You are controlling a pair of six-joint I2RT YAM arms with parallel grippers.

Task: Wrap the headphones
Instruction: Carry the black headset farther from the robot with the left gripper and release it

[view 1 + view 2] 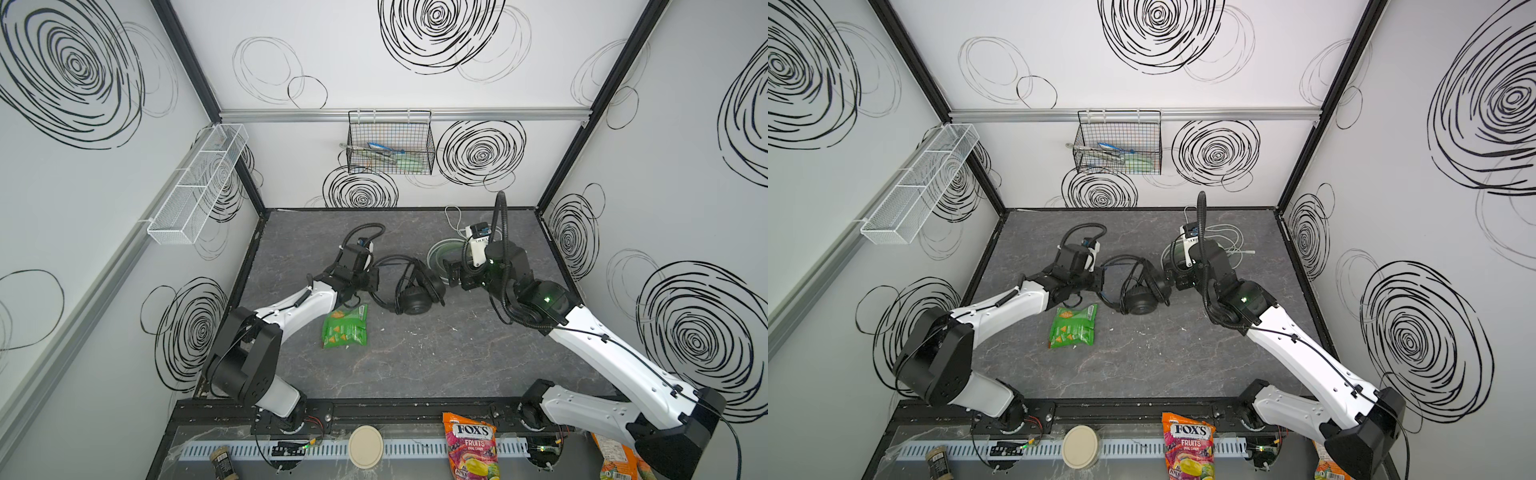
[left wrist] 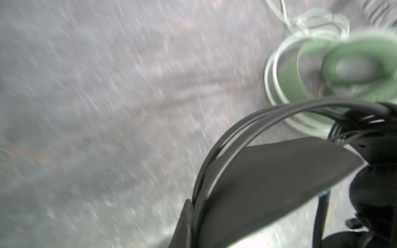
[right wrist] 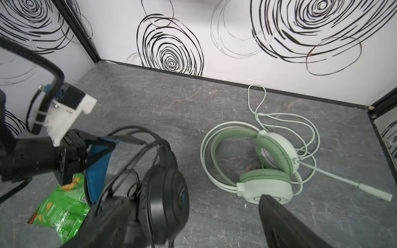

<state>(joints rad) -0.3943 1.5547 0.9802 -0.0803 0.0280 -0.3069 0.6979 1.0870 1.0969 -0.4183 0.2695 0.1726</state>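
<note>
A mint green headset lies on the dark gray counter [image 1: 415, 365], in its back half. The black headset [image 1: 415, 299] is held up near the middle, between the 2 arms. Its black cable [image 2: 234, 130] is looped loosely around it, and the blue lining of its headband [image 3: 101, 158] shows in the right wrist view.

The left arm [image 1: 299, 301] extends in from the left. The left jaws are together, clamped on the black headset's headband. In the blurred left wrist view, the headband arches up and away over 1 finger.

The right arm [image 1: 602, 345] extends in from the right. The right jaws stand wide apart, and 1 black ear cup [image 3: 165, 204] shows in the right wrist view. I cannot tell how far it is from the jaws or whether it touches a finger.

The mint green headset [image 3: 268, 186] lies flat near the back wall, apart from the black one. In both top views it is partly hidden by the right arm's wrist. Its microphone boom [image 3: 343, 182] sticks out to one side, and its pale cable [image 3: 257, 111] sprawls in loose loops around it.

A green snack bag [image 1: 345, 328] lies on the counter just in front of the left arm's wrist. A black wire basket [image 1: 390, 145] hangs on the back wall.
</note>
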